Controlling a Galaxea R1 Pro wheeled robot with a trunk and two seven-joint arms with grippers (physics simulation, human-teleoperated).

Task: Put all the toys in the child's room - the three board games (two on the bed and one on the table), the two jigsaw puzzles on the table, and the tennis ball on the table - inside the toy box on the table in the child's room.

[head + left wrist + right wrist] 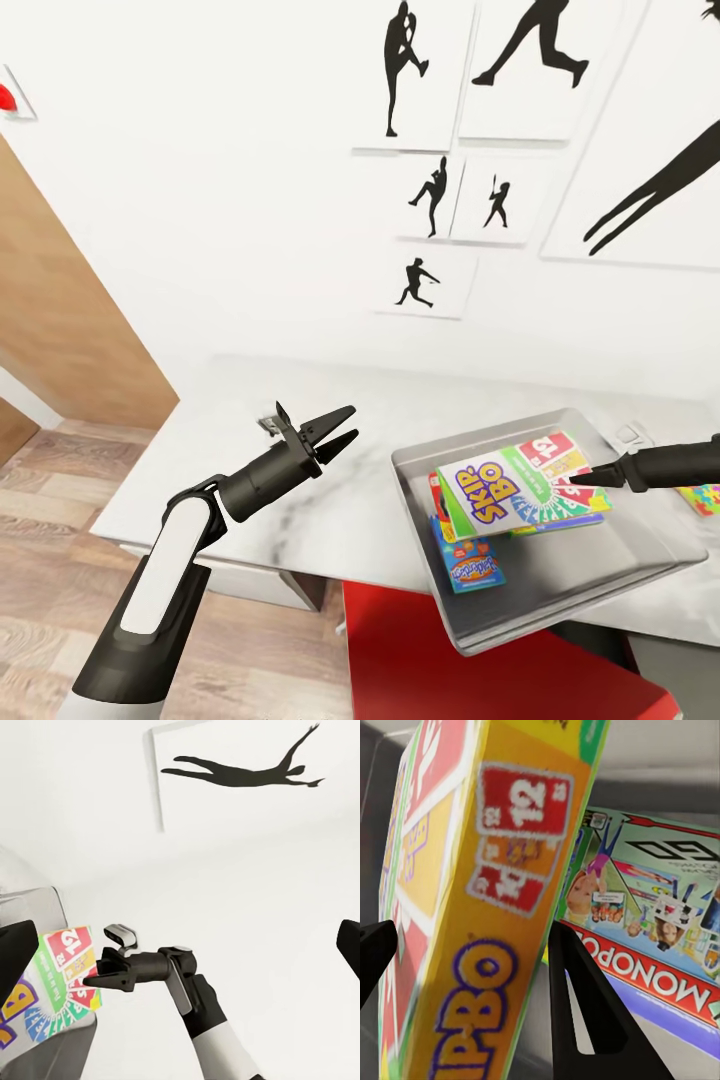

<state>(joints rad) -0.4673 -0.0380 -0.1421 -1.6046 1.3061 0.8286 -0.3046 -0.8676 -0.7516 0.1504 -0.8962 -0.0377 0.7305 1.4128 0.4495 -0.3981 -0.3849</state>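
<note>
The grey metal toy box [560, 600] sits on the white marble table [200, 470]. My right gripper [577, 481] is shut on the edge of the green Skip-Bo board game [500, 488], held tilted over the box. In the right wrist view the Skip-Bo box [487, 907] stands between my two fingers [577, 1012], with a Monopoly game [660, 907] lying in the box behind it. A blue game box [470, 572] lies under the Skip-Bo. My left gripper [352, 422] hangs open and empty above the table, left of the toy box. A colourful jigsaw puzzle [702, 497] lies right of the box.
A red chair [450, 660] stands under the table's front edge. A brown wooden panel [60, 320] rises at the left over wood flooring. Silhouette posters [440, 190] hang on the white wall behind the table.
</note>
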